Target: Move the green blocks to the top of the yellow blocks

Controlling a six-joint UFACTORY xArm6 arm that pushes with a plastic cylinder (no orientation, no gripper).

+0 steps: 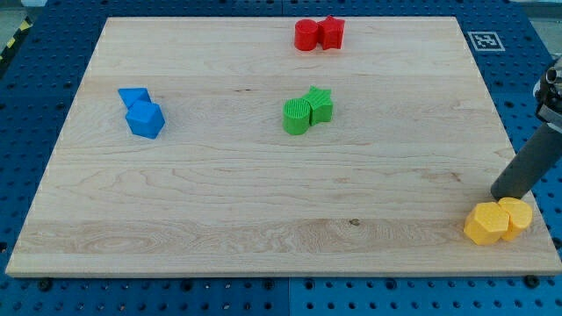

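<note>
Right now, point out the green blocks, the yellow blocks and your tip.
green blocks (307, 110), camera view, where the pair meets.
yellow blocks (497, 220), camera view, where the pair meets.
my tip (498, 197), camera view, the rod's very end.

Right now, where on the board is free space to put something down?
Bare wood runs along the board bottom, and between the blue blocks and green blocks. The bottom-right corner is crowded: my tip stands just above the yellow blocks.

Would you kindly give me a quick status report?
My tip just above the yellow blocks, bottom right. Green blocks paired mid-board, untouched. Path between them bare.
</note>
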